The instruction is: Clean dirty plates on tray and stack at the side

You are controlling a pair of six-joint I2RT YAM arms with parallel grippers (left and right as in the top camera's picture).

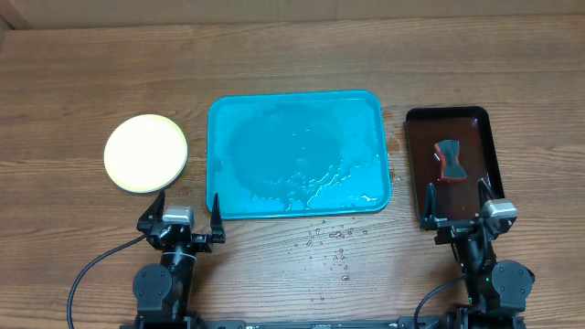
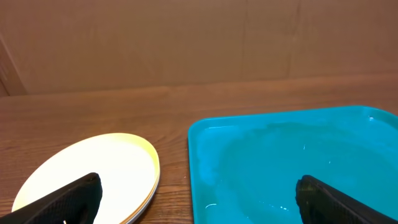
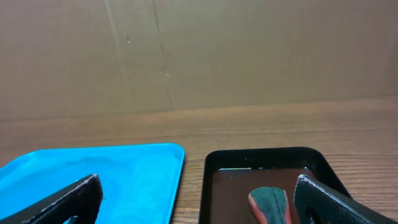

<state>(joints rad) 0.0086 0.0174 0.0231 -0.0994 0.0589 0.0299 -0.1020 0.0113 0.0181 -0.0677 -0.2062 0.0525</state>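
Note:
The plates (image 1: pixel 145 153) lie stacked in one pile on the table left of the turquoise tray (image 1: pixel 366 110); the top plate is pale yellow-green and looks clean. The pile also shows in the left wrist view (image 2: pixel 93 171). The tray holds no plates, only a film of water; it shows in the left wrist view (image 2: pixel 280 155) and the right wrist view (image 3: pixel 93 168). My left gripper (image 1: pixel 184 213) is open and empty at the front, below the gap between pile and tray. My right gripper (image 1: pixel 462 208) is open and empty at the near end of the dark tray.
A narrow dark brown-black tray (image 1: pixel 416 146) with liquid stands right of the turquoise tray and holds a red-and-grey sponge (image 1: pixel 450 159), also seen in the right wrist view (image 3: pixel 270 202). Water drops (image 1: pixel 331 239) lie on the table in front of the turquoise tray.

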